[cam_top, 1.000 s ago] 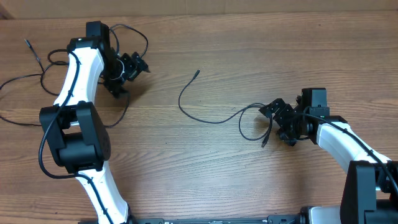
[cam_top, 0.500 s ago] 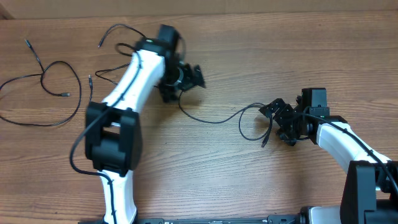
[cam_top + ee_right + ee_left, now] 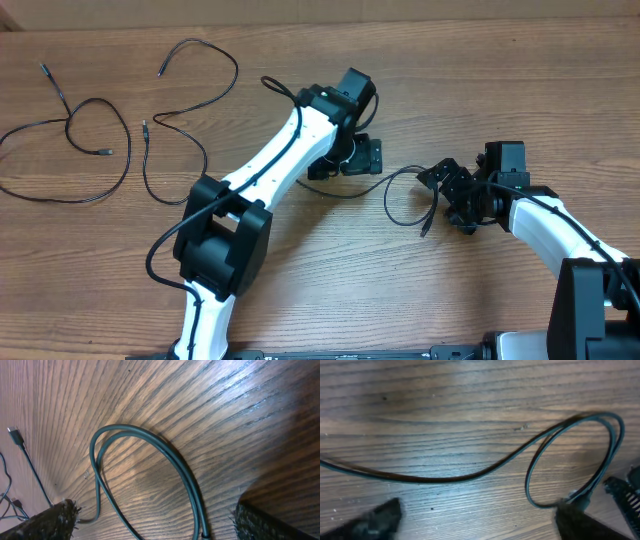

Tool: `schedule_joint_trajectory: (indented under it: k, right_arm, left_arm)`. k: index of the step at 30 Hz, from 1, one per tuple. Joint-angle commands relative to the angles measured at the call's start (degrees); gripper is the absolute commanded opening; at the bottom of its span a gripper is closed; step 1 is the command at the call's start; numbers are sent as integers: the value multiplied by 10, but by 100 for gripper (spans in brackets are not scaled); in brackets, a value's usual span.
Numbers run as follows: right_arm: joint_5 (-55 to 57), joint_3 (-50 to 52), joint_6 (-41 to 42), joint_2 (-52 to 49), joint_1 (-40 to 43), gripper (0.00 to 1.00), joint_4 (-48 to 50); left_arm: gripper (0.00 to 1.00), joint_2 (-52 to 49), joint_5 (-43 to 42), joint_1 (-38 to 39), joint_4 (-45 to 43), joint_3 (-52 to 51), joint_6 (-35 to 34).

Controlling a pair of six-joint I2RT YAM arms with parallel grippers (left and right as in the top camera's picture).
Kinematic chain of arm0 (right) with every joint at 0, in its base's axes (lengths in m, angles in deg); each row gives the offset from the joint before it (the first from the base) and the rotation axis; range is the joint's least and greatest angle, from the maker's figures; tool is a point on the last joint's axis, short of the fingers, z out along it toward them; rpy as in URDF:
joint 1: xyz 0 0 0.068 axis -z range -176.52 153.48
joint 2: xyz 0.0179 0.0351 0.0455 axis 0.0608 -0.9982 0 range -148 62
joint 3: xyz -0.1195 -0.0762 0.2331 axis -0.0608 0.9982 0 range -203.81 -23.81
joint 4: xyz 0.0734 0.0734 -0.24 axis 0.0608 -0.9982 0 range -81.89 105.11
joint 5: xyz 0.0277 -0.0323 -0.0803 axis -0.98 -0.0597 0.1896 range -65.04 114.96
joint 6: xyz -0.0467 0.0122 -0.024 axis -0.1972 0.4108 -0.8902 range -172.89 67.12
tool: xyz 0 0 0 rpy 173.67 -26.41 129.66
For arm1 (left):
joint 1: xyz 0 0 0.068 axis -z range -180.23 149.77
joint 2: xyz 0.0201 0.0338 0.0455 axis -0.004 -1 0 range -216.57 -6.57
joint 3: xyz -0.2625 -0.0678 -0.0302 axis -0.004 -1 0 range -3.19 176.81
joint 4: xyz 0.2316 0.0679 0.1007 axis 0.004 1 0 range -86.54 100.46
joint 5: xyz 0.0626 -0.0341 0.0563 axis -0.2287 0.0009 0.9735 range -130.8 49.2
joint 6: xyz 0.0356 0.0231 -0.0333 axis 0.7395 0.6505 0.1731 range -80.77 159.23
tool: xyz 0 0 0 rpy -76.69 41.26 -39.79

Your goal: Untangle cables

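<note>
Three thin black cables lie on the wooden table. One cable (image 3: 128,150) loops at the far left, and a second cable (image 3: 236,68) curls beside it. The third cable (image 3: 388,205) runs across the middle and ends in a loop. My left gripper (image 3: 362,158) hovers open low over that cable's left stretch (image 3: 445,479), its fingertips (image 3: 370,520) wide apart with bare wood between them. My right gripper (image 3: 450,195) stands open over the loop (image 3: 125,428), and the cord crosses between its fingertips (image 3: 275,522) untouched.
The left arm (image 3: 270,160) stretches diagonally from its base at the bottom left to the table's middle. The table's back edge (image 3: 450,22) runs along the top. The right arm's base (image 3: 600,300) sits at the bottom right corner.
My left arm has swung from the two cables at the far left to the middle, over the third cable. Those two cables now lie uncovered. The right arm has not moved.
</note>
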Motion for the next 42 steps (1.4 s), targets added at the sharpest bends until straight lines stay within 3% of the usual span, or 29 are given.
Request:
schedule_joint_trajectory:
  k: [1,3,4,9,21,23,25,29,33,42]
  right_arm:
    - [24,7,0,-4,0,100,-6]
    - [24,7,0,-4,0,100,-6]
    - [24,7,0,-4,0,100,-6]
    - [24,7,0,-4,0,100,-6]
    - [24,7,0,-4,0,100,-6]
    - [24,7,0,-4,0,100,-6]
    - [24,7,0,-4,0,100,-6]
    - [24,7,0,-4,0,100,-6]
    - [24,7,0,-4,0,100,-6]
    - [24,7,0,-4,0,100,-6]
  left_arm:
    - [63,6,24,11,-2,0,5]
    - [10,6,24,17,-2,0,5]
    - [4,6,24,20,-3,0,5]
    - [4,6,26,35,-13,0,5]
    - [9,5,65,54,-63,-4,38]
    - [18,5,65,54,-65,-4,40]
    - [36,5,64,54,-70,-4,52]
    - [59,5,65,57,-76,-4,90]
    - [69,1,65,58,-83,-5,126]
    - [74,-35,62,61,-99,-6,209]
